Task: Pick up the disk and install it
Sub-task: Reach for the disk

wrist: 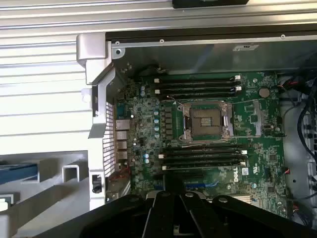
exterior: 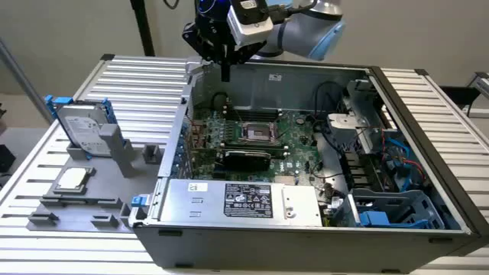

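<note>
The disk stands on edge in a grey holder on the exterior view's left, outside the computer case. It is silver-grey with a white label and a blue frame. My gripper hangs well away from it, above the case's back corner nearest the disk. Its black fingers are shut together with nothing between them. In the wrist view the shut gripper points down over the green motherboard, near its memory slots.
A small silver chip lies on a grey fixture in front of the disk. Inside the case are a silver box with a black label, cables, and a blue plastic bay on the exterior view's right. The case walls are below the gripper.
</note>
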Tool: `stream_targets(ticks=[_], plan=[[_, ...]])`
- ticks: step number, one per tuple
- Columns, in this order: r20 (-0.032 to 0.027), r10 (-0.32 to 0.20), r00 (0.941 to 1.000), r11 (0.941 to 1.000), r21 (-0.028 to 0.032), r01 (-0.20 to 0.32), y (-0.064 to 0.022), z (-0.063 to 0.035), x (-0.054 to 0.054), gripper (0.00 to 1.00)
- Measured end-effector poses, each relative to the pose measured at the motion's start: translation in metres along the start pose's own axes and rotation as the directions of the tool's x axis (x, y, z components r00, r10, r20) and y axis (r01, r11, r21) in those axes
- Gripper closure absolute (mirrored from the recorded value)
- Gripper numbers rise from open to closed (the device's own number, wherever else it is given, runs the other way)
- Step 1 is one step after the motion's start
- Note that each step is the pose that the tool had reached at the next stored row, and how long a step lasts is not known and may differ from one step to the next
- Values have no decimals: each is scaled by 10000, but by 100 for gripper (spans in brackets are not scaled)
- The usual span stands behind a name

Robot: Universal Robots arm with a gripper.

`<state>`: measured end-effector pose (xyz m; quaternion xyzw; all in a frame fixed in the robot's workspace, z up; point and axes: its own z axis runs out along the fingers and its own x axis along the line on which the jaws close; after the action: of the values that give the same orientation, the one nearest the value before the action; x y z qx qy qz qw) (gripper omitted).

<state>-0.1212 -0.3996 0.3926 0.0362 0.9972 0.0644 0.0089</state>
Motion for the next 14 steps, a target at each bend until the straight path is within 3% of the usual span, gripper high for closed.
stream_targets(ticks=[12,14], plan=[[-5,3,10000,10000,-72,-3,-2,0,5,89],[1,-1,10000,10000,-72,1,-6,-2,69,89]])
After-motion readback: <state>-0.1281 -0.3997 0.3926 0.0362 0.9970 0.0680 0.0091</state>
